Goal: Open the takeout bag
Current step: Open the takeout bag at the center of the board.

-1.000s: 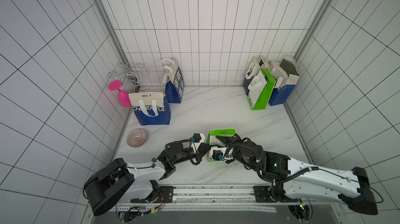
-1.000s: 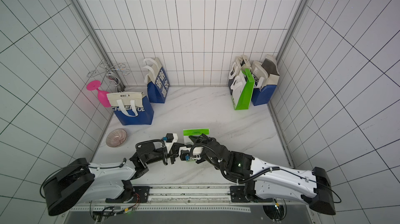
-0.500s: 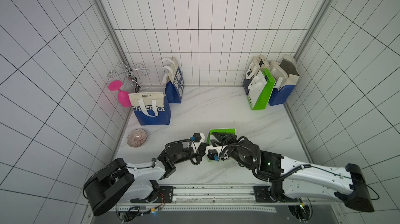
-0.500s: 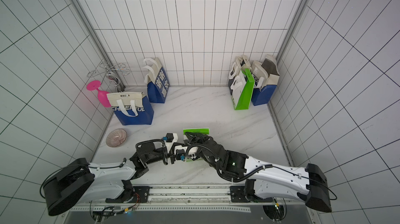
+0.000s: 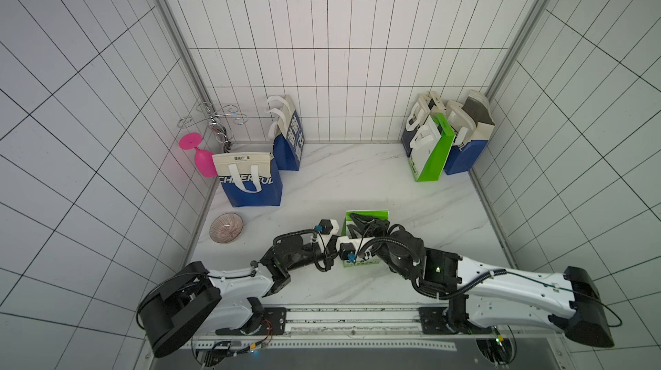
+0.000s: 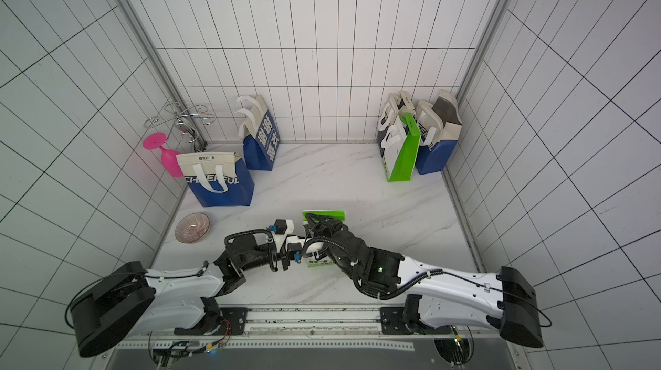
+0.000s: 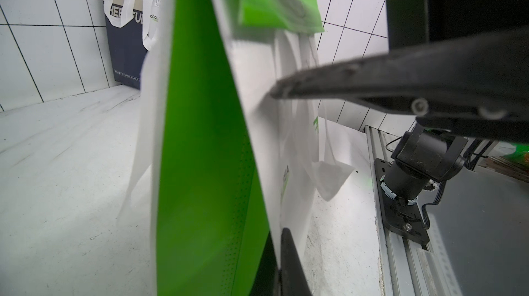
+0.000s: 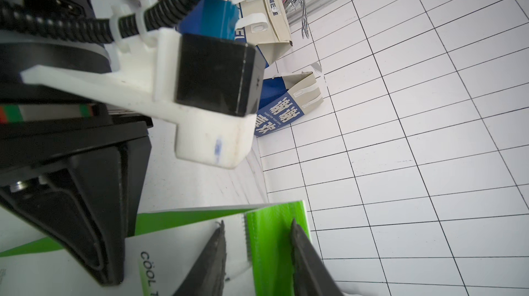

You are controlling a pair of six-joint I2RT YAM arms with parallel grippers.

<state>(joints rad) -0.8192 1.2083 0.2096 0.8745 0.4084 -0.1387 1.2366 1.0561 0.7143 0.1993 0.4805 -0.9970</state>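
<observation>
Marble table (image 5: 411, 186), 6 o'clock: left end effector (image 7: 280, 240) clamps takeout bag (image 5: 368, 215); right end effector (image 8: 256, 228), half-open astride its floppy rim (image 8: 274, 214), could slip.

right gripper (image 8: 257, 224) | jaws apart, straddling green edge of takeout bag (image 8: 273, 251) | blue bags (image 8: 283, 111) against tiled wall (image 8: 415, 114)
</observation>
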